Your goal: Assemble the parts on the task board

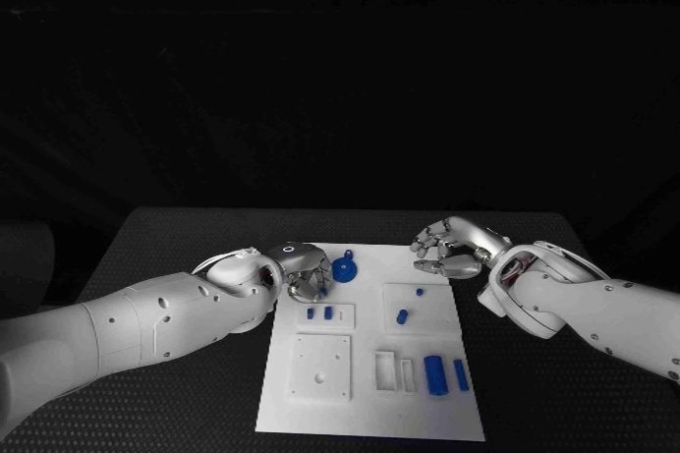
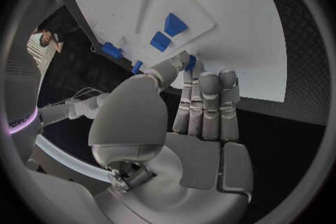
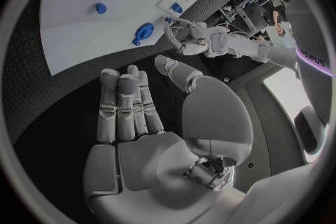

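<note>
Black table (image 1: 170, 237) is seen under the white task board (image 1: 371, 414), set at its middle. Left hand (image 1: 298, 273) is held over the board's far-left part; a blue part (image 2: 190, 63) seems pinched at its fingertips, grasp uncertain. Right hand (image 1: 451, 250) is released, fingers apart, beside the board's far-right corner. Blue parts (image 1: 345, 268) are scattered over the board.
</note>
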Available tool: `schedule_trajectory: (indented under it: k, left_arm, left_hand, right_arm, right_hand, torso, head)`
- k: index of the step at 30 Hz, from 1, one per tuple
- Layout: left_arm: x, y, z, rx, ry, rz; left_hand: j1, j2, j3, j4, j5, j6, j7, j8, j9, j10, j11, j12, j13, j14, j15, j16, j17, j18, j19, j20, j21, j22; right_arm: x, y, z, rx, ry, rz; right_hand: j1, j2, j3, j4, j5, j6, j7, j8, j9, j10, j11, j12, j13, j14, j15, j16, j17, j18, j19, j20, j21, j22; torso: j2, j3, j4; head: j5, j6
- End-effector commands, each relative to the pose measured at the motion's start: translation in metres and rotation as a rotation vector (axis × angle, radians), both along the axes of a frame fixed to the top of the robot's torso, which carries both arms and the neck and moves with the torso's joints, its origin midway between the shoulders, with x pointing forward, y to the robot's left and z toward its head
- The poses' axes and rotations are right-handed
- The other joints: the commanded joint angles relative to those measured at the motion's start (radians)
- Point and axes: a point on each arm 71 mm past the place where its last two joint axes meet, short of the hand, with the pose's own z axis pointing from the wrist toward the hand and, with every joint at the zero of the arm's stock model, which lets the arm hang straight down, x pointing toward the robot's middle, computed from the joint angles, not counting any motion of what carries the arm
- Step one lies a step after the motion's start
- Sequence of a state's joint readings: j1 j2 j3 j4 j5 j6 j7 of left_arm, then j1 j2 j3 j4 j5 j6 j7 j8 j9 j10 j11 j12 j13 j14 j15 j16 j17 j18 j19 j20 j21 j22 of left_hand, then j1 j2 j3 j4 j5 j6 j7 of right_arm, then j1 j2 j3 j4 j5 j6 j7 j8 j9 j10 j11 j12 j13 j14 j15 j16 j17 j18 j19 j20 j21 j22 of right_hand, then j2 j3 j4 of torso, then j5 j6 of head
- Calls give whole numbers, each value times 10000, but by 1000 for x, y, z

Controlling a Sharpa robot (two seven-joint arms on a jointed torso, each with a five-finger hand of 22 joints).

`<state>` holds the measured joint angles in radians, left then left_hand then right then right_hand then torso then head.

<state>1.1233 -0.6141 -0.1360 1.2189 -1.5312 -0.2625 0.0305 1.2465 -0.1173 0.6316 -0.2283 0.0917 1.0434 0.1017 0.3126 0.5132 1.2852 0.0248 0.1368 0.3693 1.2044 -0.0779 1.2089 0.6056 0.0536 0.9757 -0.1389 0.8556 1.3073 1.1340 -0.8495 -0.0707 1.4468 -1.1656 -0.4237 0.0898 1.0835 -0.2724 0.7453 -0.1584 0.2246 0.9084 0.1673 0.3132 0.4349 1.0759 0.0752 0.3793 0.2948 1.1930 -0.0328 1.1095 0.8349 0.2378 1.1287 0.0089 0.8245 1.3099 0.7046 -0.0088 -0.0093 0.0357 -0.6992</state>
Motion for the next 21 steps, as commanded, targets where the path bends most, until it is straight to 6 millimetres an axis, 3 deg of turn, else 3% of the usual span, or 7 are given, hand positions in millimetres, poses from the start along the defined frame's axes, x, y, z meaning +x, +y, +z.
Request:
schedule_trajectory:
  k: [1,21]
  left_arm:
    - [-3,-4,-7,330,417,-112]
    - [-8,-5,-12,297,505,-222]
  left_hand:
    - [52,123,54,-29,28,75,-8,-22,-2,202,46,50,61,-10,-45,44,-17,157,13,-386,35,158]
    - [26,121,41,-42,22,64,1,-40,-11,198,53,37,58,-31,-37,42,-22,146,-3,-379,37,169]
  right_arm:
    - [-1,1,0,25,5,122]
    - [0,1,0,14,11,111]
  right_hand:
    - [19,109,-39,-10,66,-50,1,56,-9,49,13,-27,-12,-77,-24,28,-13,240,-18,-65,-50,145]
    - [20,111,-39,-16,70,-49,0,58,-10,51,12,-26,-14,-76,-25,32,-15,240,-15,-65,-51,146]
  torso:
    - [0,-1,3]
    - [-1,-7,0]
  head:
    - [-9,-10]
    - [-31,-32]
